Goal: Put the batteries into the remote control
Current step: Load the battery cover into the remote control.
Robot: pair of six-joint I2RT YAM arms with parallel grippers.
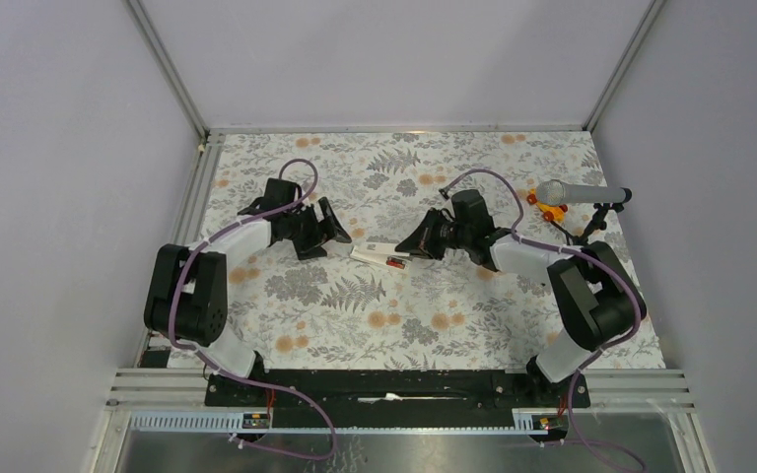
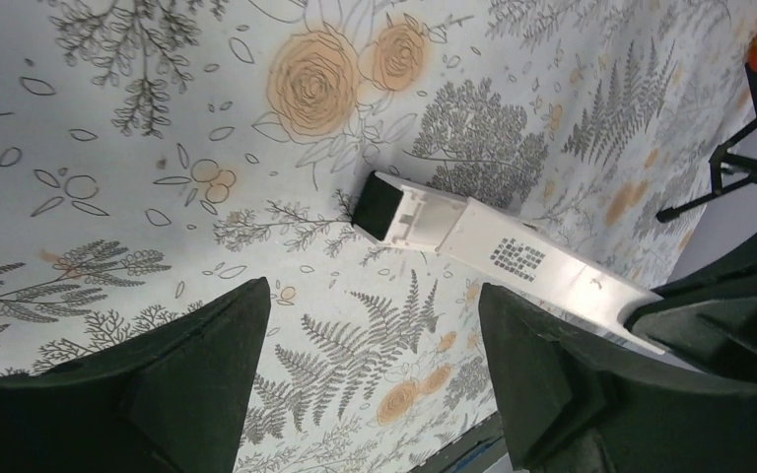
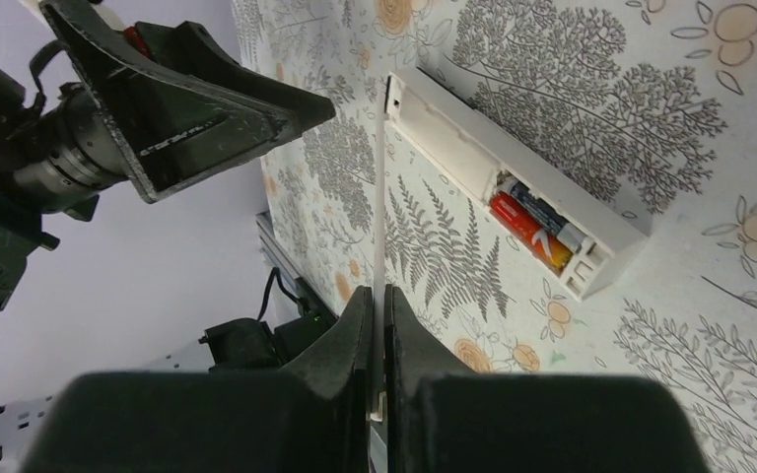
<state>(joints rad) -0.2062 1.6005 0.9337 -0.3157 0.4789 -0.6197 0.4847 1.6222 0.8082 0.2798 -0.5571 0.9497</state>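
Note:
The white remote control [image 1: 373, 255] lies mid-table with its compartment open. In the right wrist view the remote [image 3: 453, 138] holds the red-and-black batteries [image 3: 530, 223] at its near end. They show as a red spot in the top view [image 1: 395, 262]. My right gripper [image 3: 377, 291] is shut on the thin white cover strip [image 3: 384, 197], seen edge-on, reaching along the remote's side. In the left wrist view the remote's dark end [image 2: 378, 205] and the cover strip [image 2: 542, 266] lie ahead of my open, empty left gripper [image 2: 373, 296]. In the top view the left gripper [image 1: 335, 232] and the right gripper [image 1: 409, 244] flank the remote.
A grey microphone [image 1: 577, 192] on a black stand [image 1: 591, 229] with an orange-and-yellow piece [image 1: 550, 209] stands at the back right. The stand [image 2: 739, 163] also shows in the left wrist view. Metal frame rails run along the floral mat's edges.

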